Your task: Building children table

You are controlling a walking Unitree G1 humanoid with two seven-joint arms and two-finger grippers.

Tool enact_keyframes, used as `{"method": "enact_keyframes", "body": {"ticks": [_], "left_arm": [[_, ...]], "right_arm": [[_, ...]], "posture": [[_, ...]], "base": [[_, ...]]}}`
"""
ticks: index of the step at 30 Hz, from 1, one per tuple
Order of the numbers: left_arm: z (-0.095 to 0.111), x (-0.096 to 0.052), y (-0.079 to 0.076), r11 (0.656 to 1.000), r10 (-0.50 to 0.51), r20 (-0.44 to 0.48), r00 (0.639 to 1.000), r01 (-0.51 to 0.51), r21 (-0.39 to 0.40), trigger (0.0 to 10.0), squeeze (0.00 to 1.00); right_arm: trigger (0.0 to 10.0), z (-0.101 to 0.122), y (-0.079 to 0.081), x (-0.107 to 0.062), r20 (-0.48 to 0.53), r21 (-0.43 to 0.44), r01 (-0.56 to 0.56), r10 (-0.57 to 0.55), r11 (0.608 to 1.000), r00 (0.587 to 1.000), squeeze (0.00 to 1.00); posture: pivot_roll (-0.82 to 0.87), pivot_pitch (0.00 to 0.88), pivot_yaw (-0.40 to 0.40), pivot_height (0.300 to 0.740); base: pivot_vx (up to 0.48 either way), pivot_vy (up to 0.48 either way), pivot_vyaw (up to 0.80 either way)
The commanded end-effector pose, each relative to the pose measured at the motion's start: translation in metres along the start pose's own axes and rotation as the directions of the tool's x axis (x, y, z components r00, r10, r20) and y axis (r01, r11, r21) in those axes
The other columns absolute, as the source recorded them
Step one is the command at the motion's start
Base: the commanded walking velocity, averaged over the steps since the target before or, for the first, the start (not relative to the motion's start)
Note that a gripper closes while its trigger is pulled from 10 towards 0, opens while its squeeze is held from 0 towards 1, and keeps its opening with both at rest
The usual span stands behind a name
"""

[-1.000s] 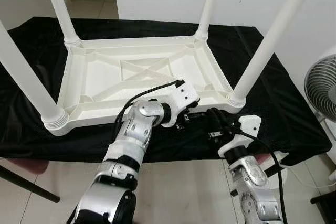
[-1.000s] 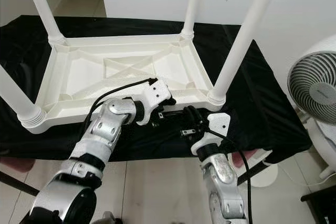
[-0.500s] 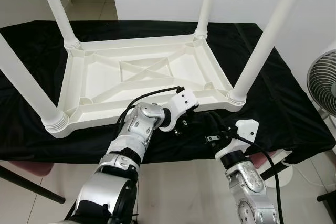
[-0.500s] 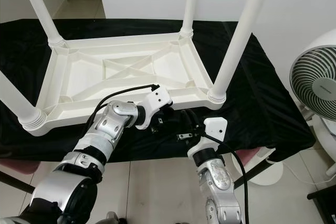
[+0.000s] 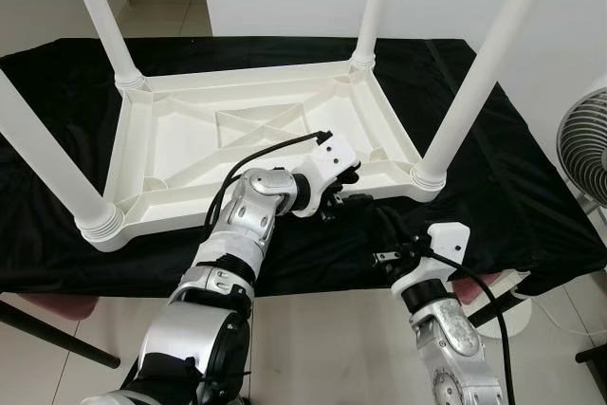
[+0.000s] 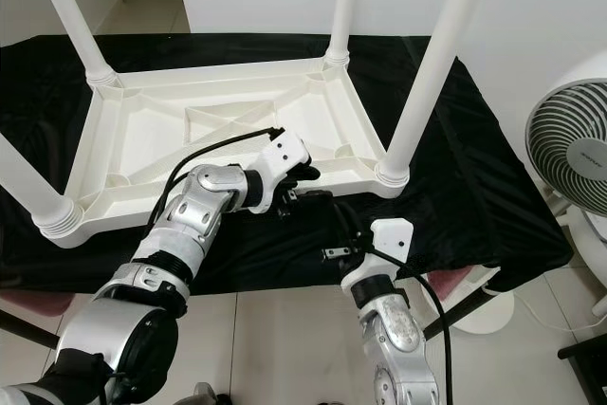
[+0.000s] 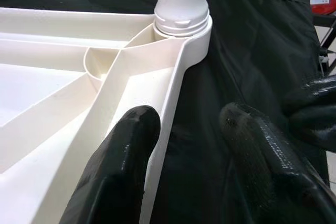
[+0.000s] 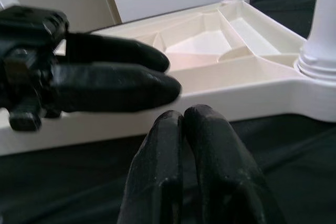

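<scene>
A white plastic children's table lies upside down on a black-draped tabletop, four legs pointing up. It looks light, rigid and smooth, best held by its near rim. The left tool, fingers apart, straddles that rim near the corner leg. The right tool, fingers together and seemingly empty, hovers just beside, near the tabletop's front edge.

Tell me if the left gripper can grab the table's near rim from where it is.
Probably yes: the left gripper is open, its fingers straddling the rim with nothing between them.
</scene>
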State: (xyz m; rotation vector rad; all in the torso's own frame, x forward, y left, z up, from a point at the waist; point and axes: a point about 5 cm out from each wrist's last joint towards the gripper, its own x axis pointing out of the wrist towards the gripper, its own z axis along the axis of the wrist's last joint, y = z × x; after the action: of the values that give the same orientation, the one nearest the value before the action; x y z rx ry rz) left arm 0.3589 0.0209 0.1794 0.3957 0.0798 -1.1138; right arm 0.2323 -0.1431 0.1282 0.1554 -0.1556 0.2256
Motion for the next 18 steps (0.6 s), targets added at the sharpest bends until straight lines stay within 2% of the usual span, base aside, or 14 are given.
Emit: {"method": "enact_keyframes", "body": {"ticks": [1,5,12,13,15,18], "left_arm": [[-0.004,-0.009,0.030,0.817,0.576,-0.017,0.817,-0.576,-0.012,10.0,0.00],[-0.016,-0.010,0.032,0.795,0.606,-0.083,0.791,-0.606,0.018,10.0,0.00],[-0.029,-0.014,0.036,0.758,0.648,-0.152,0.746,-0.651,0.040,10.0,0.00],[-0.032,-0.016,0.038,0.738,0.669,-0.173,0.723,-0.673,0.040,10.0,0.00],[-0.032,-0.016,0.038,0.738,0.669,-0.173,0.723,-0.673,0.040,10.0,0.00],[-0.040,-0.022,0.044,0.690,0.709,-0.233,0.665,-0.723,0.037,10.0,0.00]], "right_arm": [[10.0,-0.001,-0.002,-0.004,-0.018,-0.008,0.002,-0.002,1.000,1.000,0.00],[10.0,-0.001,-0.008,-0.014,-0.039,-0.021,0.006,-0.007,1.000,0.999,0.00],[10.0,0.001,-0.005,-0.018,-0.043,-0.022,0.001,-0.002,1.000,0.999,0.00],[10.0,0.001,-0.005,-0.019,-0.043,-0.021,0.002,-0.003,1.000,0.999,0.00],[10.0,0.001,-0.005,-0.019,-0.043,-0.021,0.002,-0.003,1.000,0.999,0.00],[10.0,0.002,-0.004,-0.022,-0.055,-0.024,-0.022,0.020,0.999,0.998,0.00]], "posture": [[-0.03,0.078,0.044,0.740],[-0.04,0.079,0.048,0.740],[-0.07,0.079,0.051,0.740],[-0.08,0.079,0.051,0.740],[-0.08,0.079,0.051,0.740],[-0.08,0.078,0.044,0.740]], "base": [[0.000,0.000,0.00],[0.000,0.000,0.00],[0.000,0.000,0.00],[0.000,0.000,0.00],[0.000,0.000,0.00],[0.000,0.000,0.00]]}}
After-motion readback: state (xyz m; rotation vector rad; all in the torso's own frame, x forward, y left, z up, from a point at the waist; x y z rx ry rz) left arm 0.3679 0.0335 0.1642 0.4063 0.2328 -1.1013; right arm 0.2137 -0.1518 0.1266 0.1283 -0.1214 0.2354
